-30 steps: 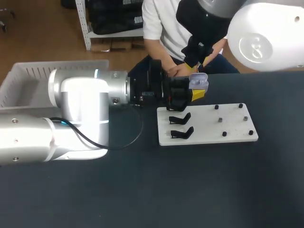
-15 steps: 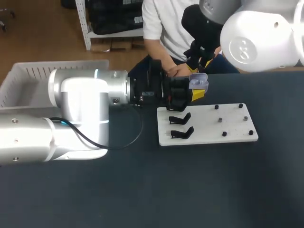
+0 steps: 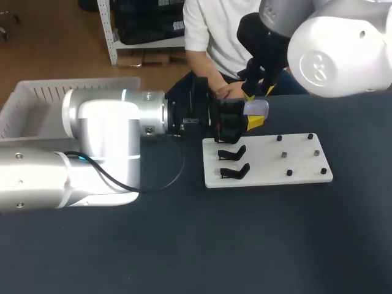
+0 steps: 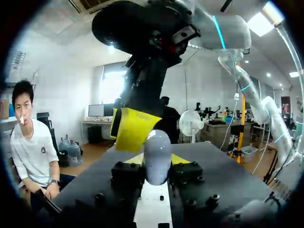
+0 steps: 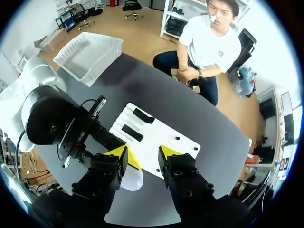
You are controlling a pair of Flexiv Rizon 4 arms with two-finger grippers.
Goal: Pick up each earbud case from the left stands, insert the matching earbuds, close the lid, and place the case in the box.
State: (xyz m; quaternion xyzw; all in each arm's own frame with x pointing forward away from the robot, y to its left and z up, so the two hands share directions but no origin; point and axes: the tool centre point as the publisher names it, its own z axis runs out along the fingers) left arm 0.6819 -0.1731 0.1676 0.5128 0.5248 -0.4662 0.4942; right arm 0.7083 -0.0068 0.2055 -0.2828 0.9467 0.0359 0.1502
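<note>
desk [image 3: 184, 245]: board [image 3: 269, 176] right of centre | board's left part: two stands [image 3: 233, 152], one before the other | right part: pegs [image 3: 285, 155] | box [image 3: 37, 101] far left | earbud case [image 3: 256, 108] between left fingers [image 3: 253, 122], over board's far-left corner | right fingers [image 5: 128, 159] just behind case

You see a smooth, glossy plastic earbud case [image 4: 157, 156], matt dark table [image 3: 245, 245], matt white board [image 3: 269, 173].

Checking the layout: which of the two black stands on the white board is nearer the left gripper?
The rear stand, just below the left gripper holding the earbud case; the other stand sits at the front edge of the white board.
</note>
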